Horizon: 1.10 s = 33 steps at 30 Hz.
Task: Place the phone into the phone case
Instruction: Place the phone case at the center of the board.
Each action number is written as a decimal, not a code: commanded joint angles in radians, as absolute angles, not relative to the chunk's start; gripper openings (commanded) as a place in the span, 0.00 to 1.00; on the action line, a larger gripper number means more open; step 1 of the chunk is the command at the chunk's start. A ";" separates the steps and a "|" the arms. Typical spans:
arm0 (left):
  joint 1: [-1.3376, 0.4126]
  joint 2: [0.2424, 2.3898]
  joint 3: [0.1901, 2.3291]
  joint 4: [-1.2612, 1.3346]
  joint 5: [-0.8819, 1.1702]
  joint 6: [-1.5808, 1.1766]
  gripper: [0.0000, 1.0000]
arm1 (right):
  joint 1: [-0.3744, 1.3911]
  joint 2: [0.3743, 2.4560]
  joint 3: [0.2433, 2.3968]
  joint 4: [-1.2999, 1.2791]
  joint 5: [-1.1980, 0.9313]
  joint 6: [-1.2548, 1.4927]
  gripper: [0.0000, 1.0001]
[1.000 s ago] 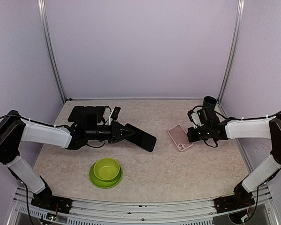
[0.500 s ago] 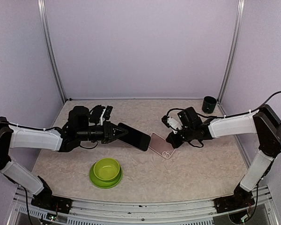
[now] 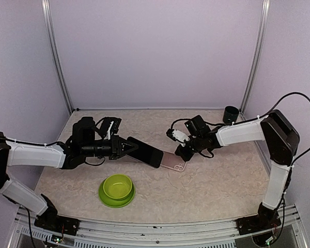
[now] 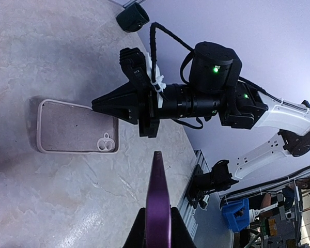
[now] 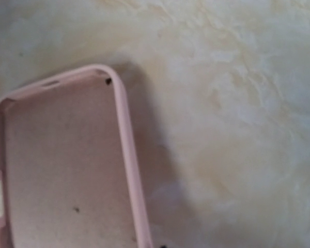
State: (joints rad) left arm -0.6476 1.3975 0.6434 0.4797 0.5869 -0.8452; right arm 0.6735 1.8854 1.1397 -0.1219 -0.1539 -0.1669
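Observation:
My left gripper (image 3: pixel 128 149) is shut on the dark phone (image 3: pixel 145 152) and holds it tilted above the table, its far end over the left end of the case. In the left wrist view the phone (image 4: pixel 158 196) shows edge-on, purple, between my fingers (image 4: pixel 158 221). The pink phone case (image 3: pixel 173 163) lies flat with its open side up, and it also shows in the left wrist view (image 4: pixel 75 133). My right gripper (image 3: pixel 184 153) has its tips drawn together on the case's long rim (image 5: pixel 125 155). Its fingers do not show in the right wrist view.
A green bowl (image 3: pixel 116 189) sits near the front, left of centre. A small black cup (image 3: pixel 230 114) stands at the back right by the frame post. Walls enclose the table on three sides.
My right gripper has drawn the case leftward from the right side to the middle of the table. My left gripper has pulled back slightly to the left with the phone.

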 commanded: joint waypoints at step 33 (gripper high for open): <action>-0.638 1.659 0.900 0.483 0.634 -0.782 0.00 | 0.659 1.686 1.067 -0.191 0.158 0.345 0.84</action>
State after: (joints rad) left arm -0.6464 1.6207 0.8223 0.4808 0.6064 -0.8207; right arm 0.6720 1.7466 1.1130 -0.1368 0.1337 0.2043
